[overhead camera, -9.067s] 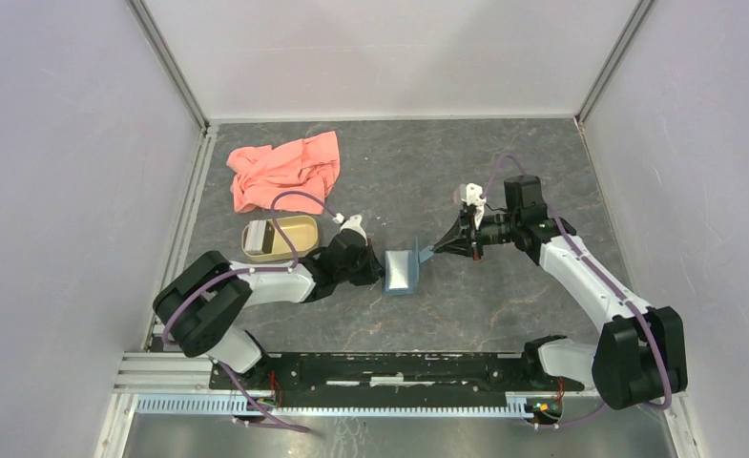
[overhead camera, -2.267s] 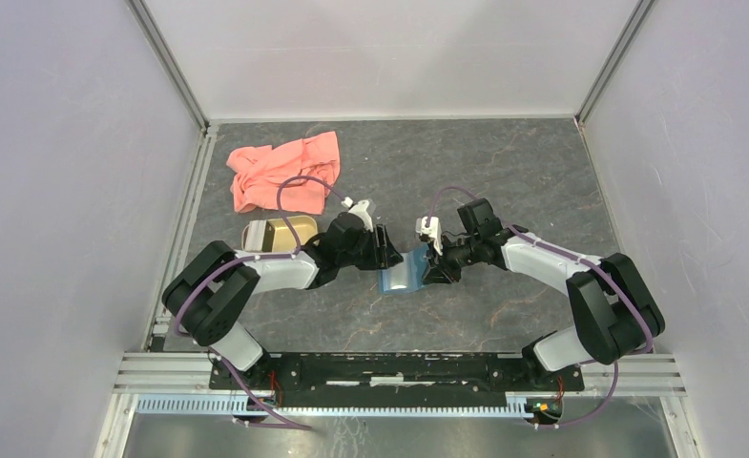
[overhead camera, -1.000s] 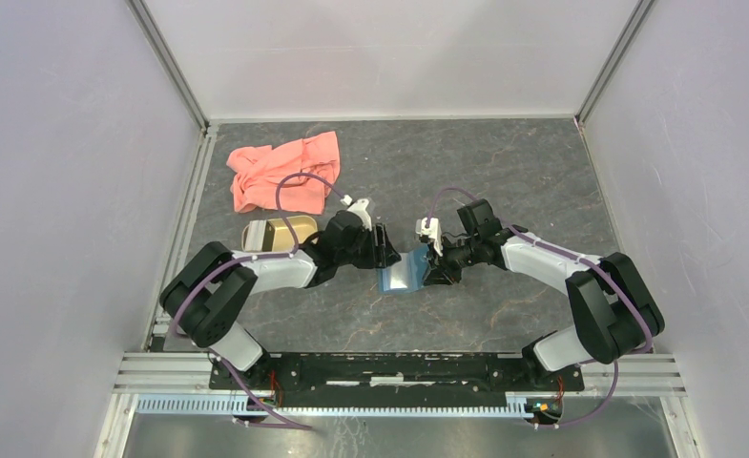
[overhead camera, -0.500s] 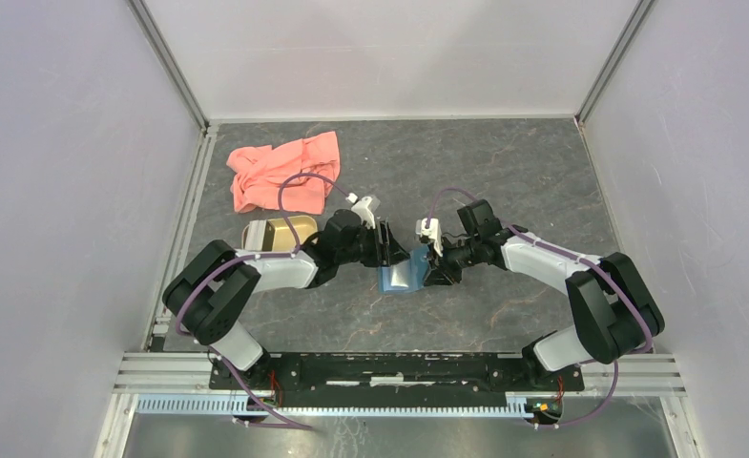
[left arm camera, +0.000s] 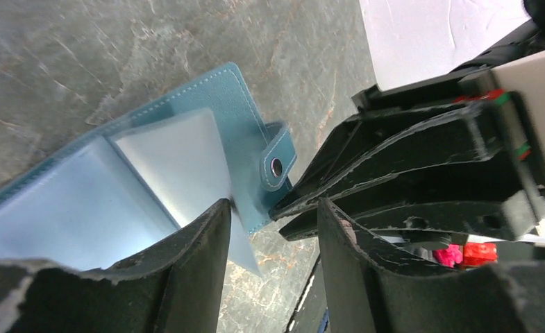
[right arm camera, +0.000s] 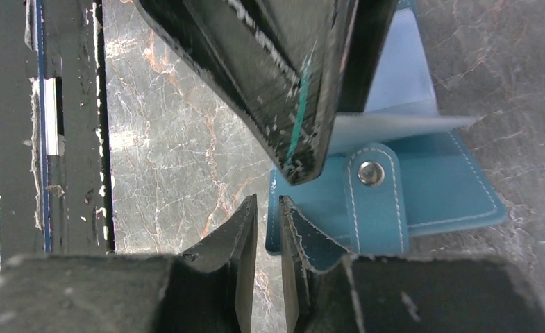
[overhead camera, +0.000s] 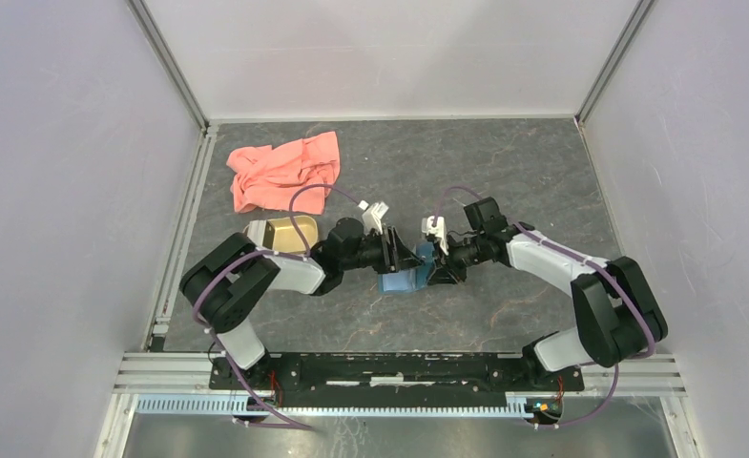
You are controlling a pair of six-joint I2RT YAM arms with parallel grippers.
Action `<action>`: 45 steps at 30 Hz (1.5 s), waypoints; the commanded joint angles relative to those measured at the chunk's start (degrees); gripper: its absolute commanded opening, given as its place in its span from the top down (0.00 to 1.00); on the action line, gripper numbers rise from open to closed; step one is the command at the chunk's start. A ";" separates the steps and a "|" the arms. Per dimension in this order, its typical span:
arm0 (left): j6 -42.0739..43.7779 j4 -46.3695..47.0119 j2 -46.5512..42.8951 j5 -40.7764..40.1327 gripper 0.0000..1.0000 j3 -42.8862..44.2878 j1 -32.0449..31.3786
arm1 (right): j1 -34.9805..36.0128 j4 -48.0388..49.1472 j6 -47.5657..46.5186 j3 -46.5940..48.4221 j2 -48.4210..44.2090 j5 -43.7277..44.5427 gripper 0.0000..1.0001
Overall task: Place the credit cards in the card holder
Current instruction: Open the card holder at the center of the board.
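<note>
The step in hand looks like readying the card holder point(left arm camera: 210, 90) to take a card, not yet loading one. It lies spread open on the worktop point(overhead camera: 504, 172) between the two arms, pale blue inside facing up. The right pincer point(right arm camera: 267, 201) is nearly closed, and its own camera shows the teal cover's edge in the narrow gap beside the snap tab point(right arm camera: 371, 173), so it appears to be pinching the cover to keep it from moving. The left pincer point(left arm camera: 274, 208) stands released, its jaws apart, with a pale sheet point(left arm camera: 175, 163) rising from the inside and resting against one finger. Whether that sheet is a card or a pocket leaf I cannot tell. The next move probably calls for the left arm to close on the sheet's edge without dragging the holder from the other grip. Only the top view shows the tan dish point(overhead camera: 256, 230) behind the left arm with something gold-yellow in it, perhaps a card, and it also shows both sets of jaws. The left wrist view best shows the open inside. The right wrist view alone shows the sheet edge-on, lifted above the cover.
</note>
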 commanded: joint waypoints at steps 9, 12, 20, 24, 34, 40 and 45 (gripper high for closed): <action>-9.05 12.89 8.28 1.15 0.54 1.34 -2.46 | -4.95 -4.64 -6.28 2.30 -6.46 -7.59 0.79; -9.31 12.70 9.35 -0.18 0.56 1.19 -2.46 | -5.11 -4.95 -6.87 1.91 -6.94 -9.78 0.84; -8.87 10.30 13.31 -1.85 0.63 2.54 -2.46 | -4.09 1.80 -0.34 -0.43 -5.61 -9.71 0.97; -8.78 9.80 14.42 -2.58 0.64 2.91 -2.46 | -2.83 4.45 2.49 -1.00 -3.55 -5.04 1.00; -8.61 10.23 14.90 -1.82 0.63 3.29 -2.46 | -1.99 5.80 4.63 -0.33 1.33 0.90 0.99; -9.34 11.64 15.97 -1.11 0.59 3.54 -2.37 | -1.90 6.00 5.09 -0.13 2.99 2.33 0.97; -9.79 12.57 16.38 -1.14 0.57 3.41 -2.06 | -1.89 4.93 5.00 0.87 4.54 10.48 1.00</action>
